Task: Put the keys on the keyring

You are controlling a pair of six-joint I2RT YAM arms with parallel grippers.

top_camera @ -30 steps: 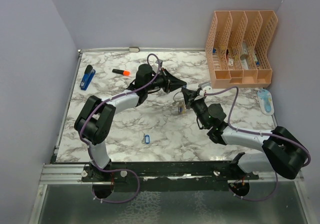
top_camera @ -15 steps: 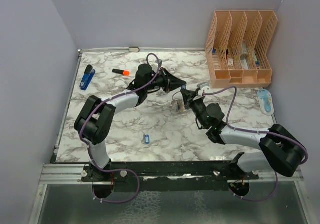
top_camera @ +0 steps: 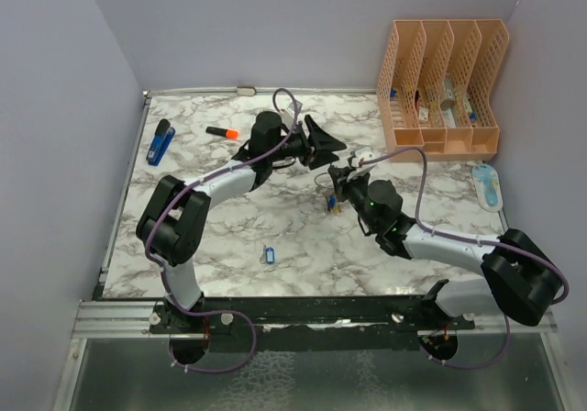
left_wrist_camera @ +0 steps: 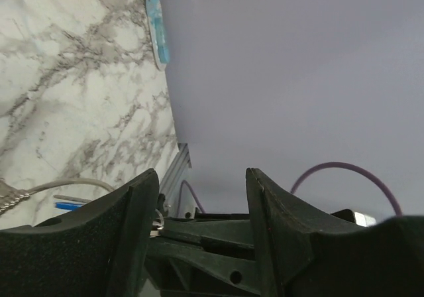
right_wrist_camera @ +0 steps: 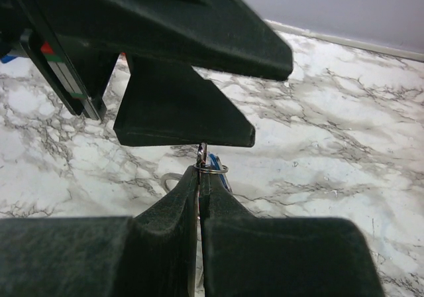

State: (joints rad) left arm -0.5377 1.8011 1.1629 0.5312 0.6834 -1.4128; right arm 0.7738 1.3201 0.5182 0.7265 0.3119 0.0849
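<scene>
My right gripper (top_camera: 336, 178) (right_wrist_camera: 201, 170) is shut on the thin silver keyring (right_wrist_camera: 214, 170), pinching it edge-on at the fingertips above the table's middle. A blue-tagged key (right_wrist_camera: 220, 177) and a small cluster (top_camera: 330, 201) hang below the ring. My left gripper (top_camera: 337, 152) (left_wrist_camera: 202, 178) is open just above and behind the ring; nothing sits between its fingers (right_wrist_camera: 185, 121). Another blue-tagged key (top_camera: 268, 255) lies flat on the marble near the front, apart from both grippers.
A blue stapler (top_camera: 161, 141) and an orange marker (top_camera: 222, 132) lie at the back left. A peach file organizer (top_camera: 440, 81) stands at the back right, with a pale blue oval object (top_camera: 488, 183) (left_wrist_camera: 156, 26) in front of it. Grey walls close three sides.
The left gripper has opened, letting go at the ring. The right gripper has dipped a little with the keyring still pinched.
</scene>
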